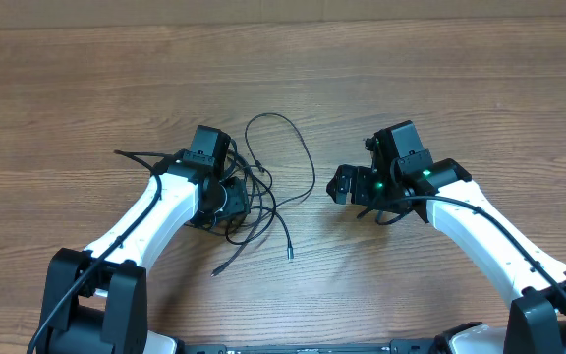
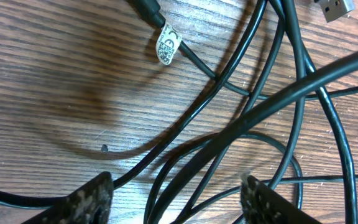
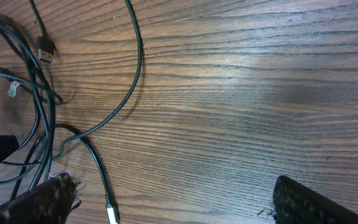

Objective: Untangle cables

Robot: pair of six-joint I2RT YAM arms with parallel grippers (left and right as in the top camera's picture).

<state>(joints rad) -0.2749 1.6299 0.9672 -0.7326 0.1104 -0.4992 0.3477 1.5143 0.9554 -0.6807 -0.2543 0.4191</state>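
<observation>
Left claw [image 2: 176, 190], jaws apart, sits low over the tangled cables [image 1: 263, 192] on the table [image 1: 440, 79], strands passing between them. Right claw [image 3: 173, 193] gapes wide over wood just beside the cables.

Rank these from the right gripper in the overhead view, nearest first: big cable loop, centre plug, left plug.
1. cable loop: just left of the right gripper.
2. centre plug: toward the front edge, mid-table.
3. left plug: front-left, beyond the tangle.
</observation>
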